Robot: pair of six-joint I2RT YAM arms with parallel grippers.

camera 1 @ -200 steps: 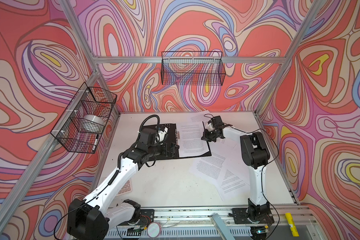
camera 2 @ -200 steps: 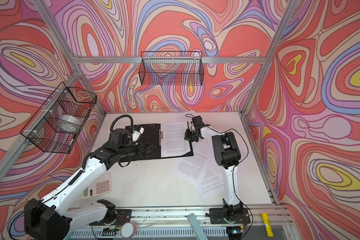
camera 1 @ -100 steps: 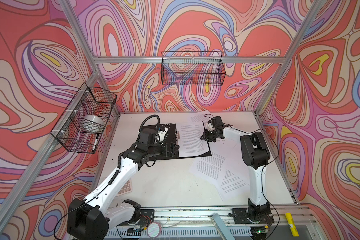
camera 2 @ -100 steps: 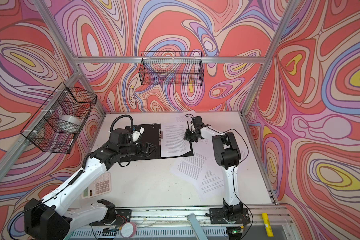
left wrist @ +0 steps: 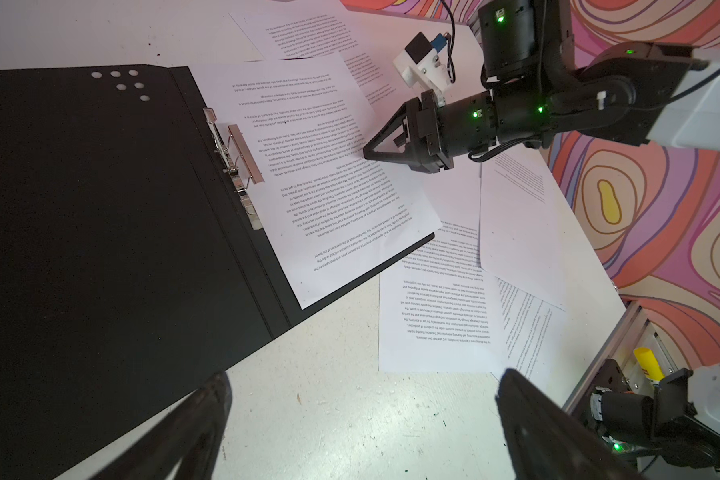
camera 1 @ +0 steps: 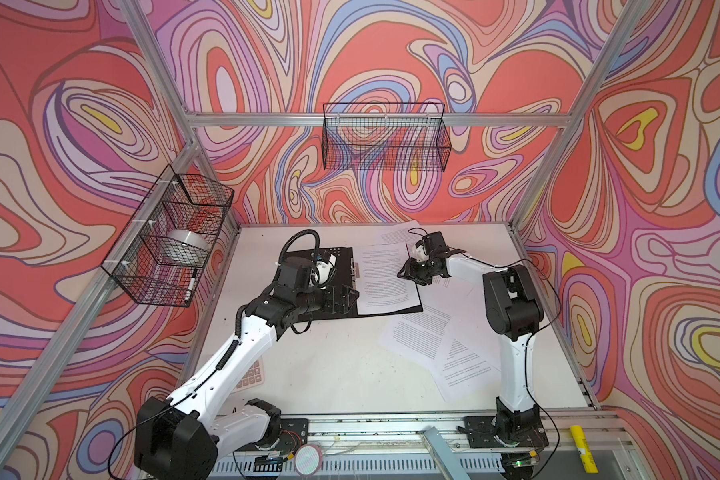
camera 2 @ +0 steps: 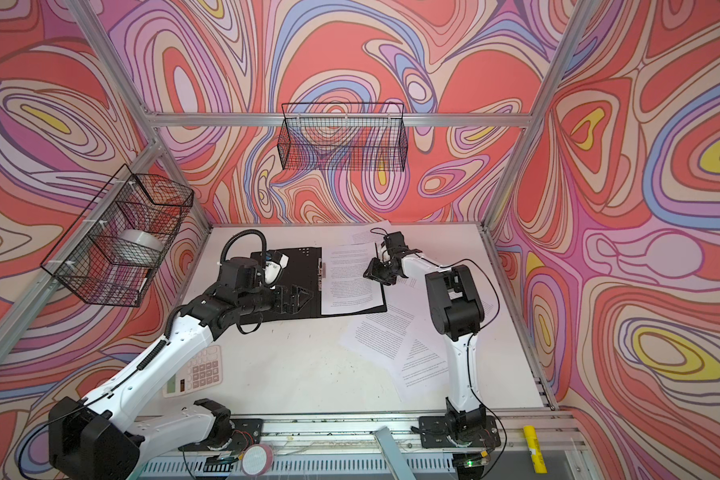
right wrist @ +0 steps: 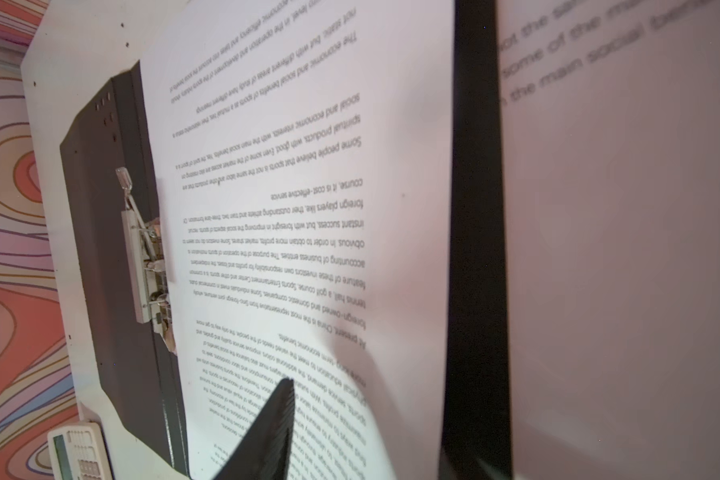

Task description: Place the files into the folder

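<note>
Folder open at back of table, one sheet in it.
Your left gripper hangs released, jaws wide, at the folder's front edge; your right gripper is at the sheet's right edge, grip can't tell; other files lie loose just right.

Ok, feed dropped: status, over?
Left gripper open, right gripper open. One white printed paper sheet in open black folder. Other printed sheets loose beside it; nothing blocking.

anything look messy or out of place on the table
Yes. Several sheets lie scattered and overlapping at odd angles on the table beside the open folder, and a far sheet pokes out behind it. Only one sheet lies in the folder.
</note>
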